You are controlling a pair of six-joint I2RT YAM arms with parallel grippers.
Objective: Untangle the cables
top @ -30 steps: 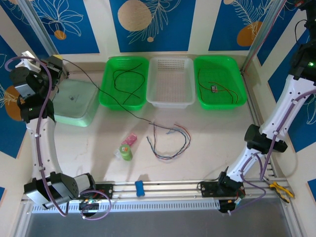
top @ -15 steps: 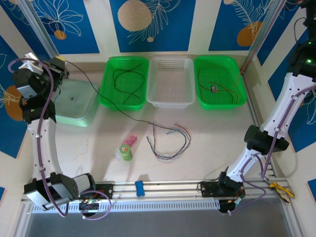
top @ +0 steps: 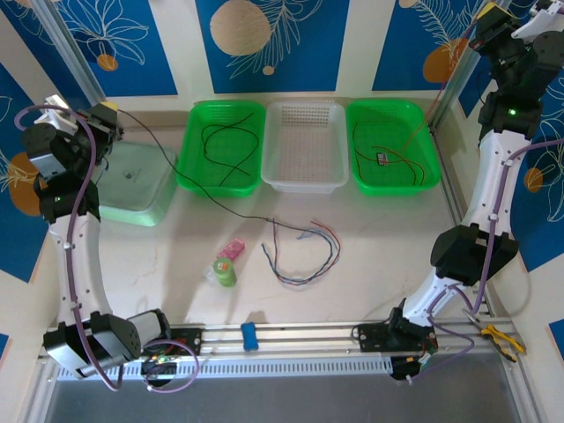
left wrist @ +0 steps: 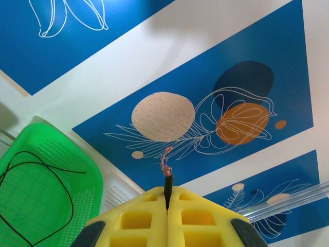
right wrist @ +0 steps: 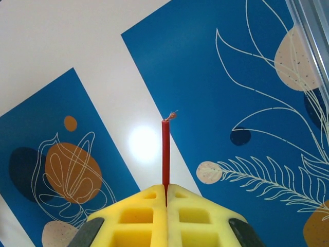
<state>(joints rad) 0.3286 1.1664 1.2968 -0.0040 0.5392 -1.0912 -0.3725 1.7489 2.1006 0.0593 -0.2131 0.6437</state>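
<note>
The cables (top: 304, 256) are partly sorted. A loose bundle of red, black and blue-grey strands lies on the bench (top: 379, 238) near its middle, just in front of the baskets, and its strands cross one another, so it is not yet pulled apart. Black loops lie in the left green basket (top: 227, 104). The right green basket (top: 392, 103) holds red strands, which looks like finished work.

The left claw (left wrist: 167, 198), raised at the far left, is pinched fully closed on a black cable (left wrist: 167, 185) near its frayed copper tip. That strand runs down across the bench into the bundle. The right claw (right wrist: 165, 193), high at the far right, is clamped on a red cable (right wrist: 165, 154) that seems to drop toward the right green basket.

I judge the job roughly half done, with the middle bundle left
</note>
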